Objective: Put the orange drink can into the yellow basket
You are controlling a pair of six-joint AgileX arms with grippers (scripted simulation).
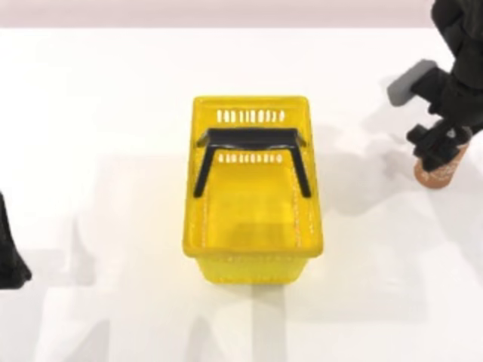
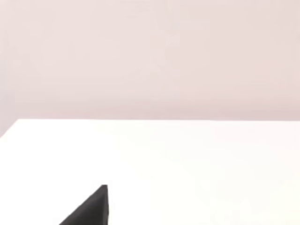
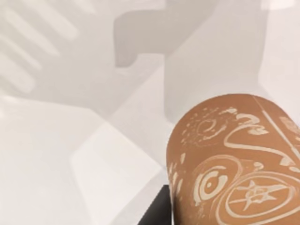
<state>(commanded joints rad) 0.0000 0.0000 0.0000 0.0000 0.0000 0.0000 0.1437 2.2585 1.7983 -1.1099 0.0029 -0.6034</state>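
Note:
The orange drink can [image 1: 436, 175] stands at the far right of the table, well to the right of the yellow basket [image 1: 198, 226]. My right gripper [image 1: 440, 149] comes down over the can's top and is shut on it. In the right wrist view the can [image 3: 234, 164], orange-brown with pale swirls, fills the near corner, with one dark finger [image 3: 158, 212] pressed against its side. The basket sits in the middle of the table, its black handle [image 1: 251, 139] folded across the far half and nothing inside it. My left gripper [image 1: 13, 264] is parked at the left edge, open, with one fingertip [image 2: 91, 211] showing over bare table.
The right arm's dark links [image 1: 460, 68] and a grey block on the arm [image 1: 411, 81] hang over the table's far right corner. The white table [image 1: 98, 113] stretches between the basket and both arms.

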